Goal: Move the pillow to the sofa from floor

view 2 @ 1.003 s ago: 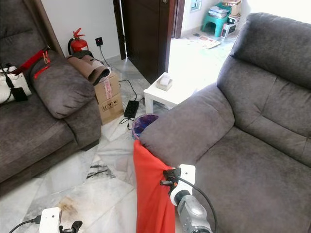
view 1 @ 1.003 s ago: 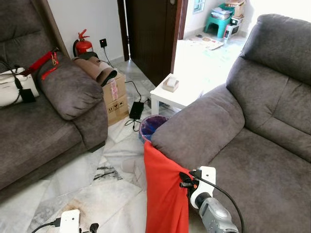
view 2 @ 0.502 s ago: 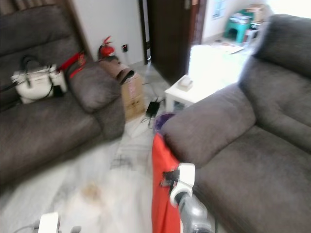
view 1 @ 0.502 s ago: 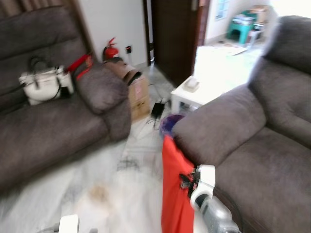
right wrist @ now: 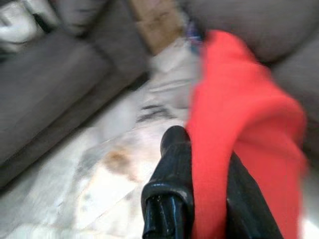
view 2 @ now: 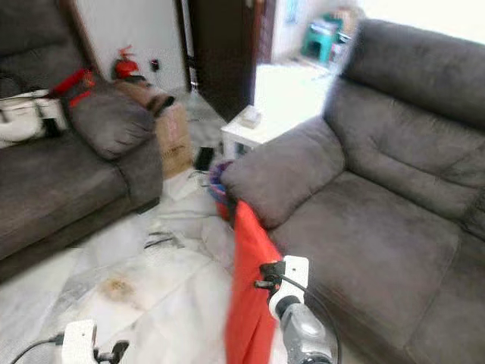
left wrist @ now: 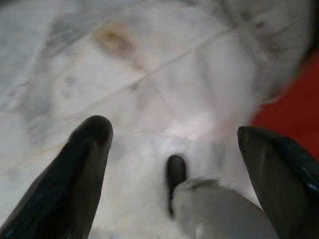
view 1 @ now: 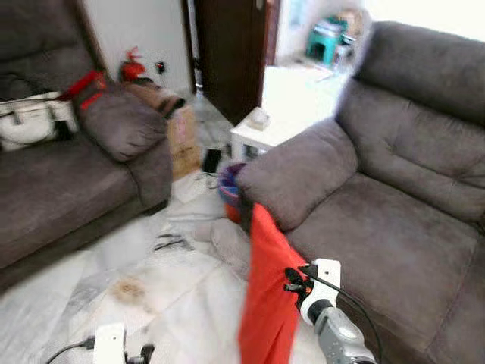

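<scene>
**Q:** Right wrist view first. What is my right gripper doing?

**A:** Right wrist view shows my right gripper point(right wrist: 199, 199) clenched on the red pillow point(right wrist: 244, 124); the red cloth is pinched between the two black fingers point(right wrist: 172, 184) and drapes over them. From the head camera, the pillow point(view 1: 265, 296) hangs limp from the right gripper point(view 1: 292, 282), held up off the floor just in front of the near sofa point(view 1: 394, 220).

**Q:** Where exactly is the pillow against that sofa?

**A:** Its top edge sits at the front corner of the sofa's padded armrest point(view 1: 295, 171). I cannot tell whether it touches the armrest. The rest of it hangs down over the pale marble floor point(view 1: 151, 280), beside the seat cushion.

**Q:** And my left gripper?

**A:** In the left wrist view my left gripper point(left wrist: 174, 144) is released, its fingers spread wide with bare floor between them and a patch of red at one edge. It hangs low over the floor.

**Q:** What else is around me?

**A:** A second grey sofa point(view 1: 68, 189) stands on my left with a white handbag point(view 1: 26, 121) on its seat. A cardboard box point(view 1: 182, 136) and a red fire extinguisher point(view 1: 132, 67) are past it by the wall. A small white side bench point(view 1: 261, 133) stands by a dark door point(view 1: 227, 53), and a small bin point(view 1: 231, 182) sits between that bench and the near sofa. The head views are slightly blurred.
</scene>
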Controlling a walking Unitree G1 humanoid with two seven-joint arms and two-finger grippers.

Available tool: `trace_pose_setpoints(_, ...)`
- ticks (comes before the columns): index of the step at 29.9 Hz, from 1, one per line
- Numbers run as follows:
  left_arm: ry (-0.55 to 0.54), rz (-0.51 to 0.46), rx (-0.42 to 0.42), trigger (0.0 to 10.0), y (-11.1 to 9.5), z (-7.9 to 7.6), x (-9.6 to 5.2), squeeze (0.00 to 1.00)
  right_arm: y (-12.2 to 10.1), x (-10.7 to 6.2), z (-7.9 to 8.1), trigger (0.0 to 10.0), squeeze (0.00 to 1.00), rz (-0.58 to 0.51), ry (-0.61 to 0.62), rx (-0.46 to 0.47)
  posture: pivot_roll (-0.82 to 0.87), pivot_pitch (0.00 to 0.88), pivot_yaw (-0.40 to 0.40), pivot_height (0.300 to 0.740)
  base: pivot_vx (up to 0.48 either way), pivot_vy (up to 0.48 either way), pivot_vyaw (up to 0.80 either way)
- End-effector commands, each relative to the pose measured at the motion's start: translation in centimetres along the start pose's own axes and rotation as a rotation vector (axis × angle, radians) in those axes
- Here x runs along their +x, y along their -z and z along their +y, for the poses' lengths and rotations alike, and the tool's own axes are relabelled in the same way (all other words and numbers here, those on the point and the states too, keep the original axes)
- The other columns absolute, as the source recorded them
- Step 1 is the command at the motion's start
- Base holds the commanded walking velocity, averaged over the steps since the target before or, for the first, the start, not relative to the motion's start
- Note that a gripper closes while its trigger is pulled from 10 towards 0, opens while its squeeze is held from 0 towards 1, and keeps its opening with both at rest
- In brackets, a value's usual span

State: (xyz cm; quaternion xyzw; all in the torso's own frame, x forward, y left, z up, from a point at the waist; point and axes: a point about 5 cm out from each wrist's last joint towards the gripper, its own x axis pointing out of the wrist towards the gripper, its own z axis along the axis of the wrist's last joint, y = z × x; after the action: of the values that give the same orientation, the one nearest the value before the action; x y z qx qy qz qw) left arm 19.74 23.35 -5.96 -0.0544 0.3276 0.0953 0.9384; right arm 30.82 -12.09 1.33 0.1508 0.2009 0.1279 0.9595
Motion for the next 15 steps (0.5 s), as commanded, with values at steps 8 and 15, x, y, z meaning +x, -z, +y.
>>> trace_pose_setpoints(8, 0.013, 0.001, -0.019, 10.0, 0.3, -0.3, -0.1, 0.0, -1.1, -0.1, -0.9, 10.0, 0.0, -0.048, 0.023, -0.01, 0.15, 0.108, -0.001, 0.74, 0.0, 0.0, -0.8)
trace_pose_setpoints(15, 0.031, -0.029, -0.024, 10.0, -0.4, -0.5, 0.1, 0.0, -1.6, -0.2, -1.6, 10.0, 0.0, -0.052, 0.064, -0.027, 0.15, 0.107, 0.002, 0.74, 0.0, 0.0, -0.8)
